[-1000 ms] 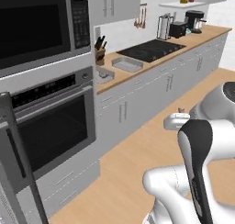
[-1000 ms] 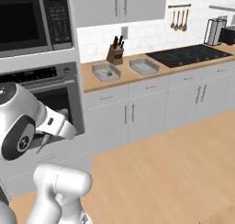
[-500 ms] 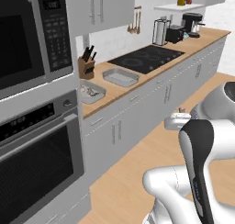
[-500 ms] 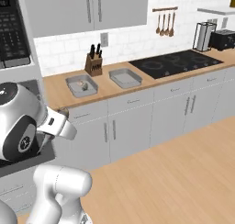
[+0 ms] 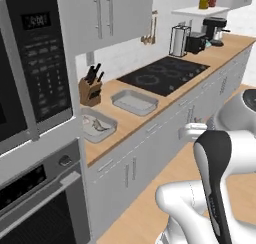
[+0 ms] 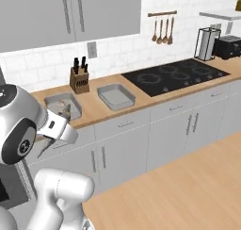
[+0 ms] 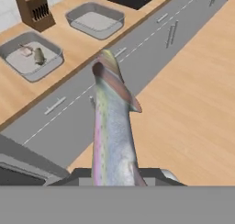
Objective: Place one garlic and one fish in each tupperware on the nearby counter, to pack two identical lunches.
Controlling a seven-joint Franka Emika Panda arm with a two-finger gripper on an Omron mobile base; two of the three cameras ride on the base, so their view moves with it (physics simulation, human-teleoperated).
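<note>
End effector (image 7: 114, 172) clamped on a slim, glossy silvery-blue fish (image 7: 111, 126) – held over the floor, short of the wood-grain worktop (image 7: 73, 53). Two shallow grey tupperware trays (image 7: 31, 57) (image 7: 95, 20) beside knife block (image 7: 34, 7); left one holds garlic (image 7: 25, 50) and fish.

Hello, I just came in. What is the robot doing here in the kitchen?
The robot is packing two lunches. Its claw is shut on a fish, held out above the floor in front of the cabinets. On the counter stand two grey tupperware trays. The tray near the knife block already holds a garlic and a fish. The other tray, next to the cooktop, looks empty for now, so the held fish probably belongs there.
</note>
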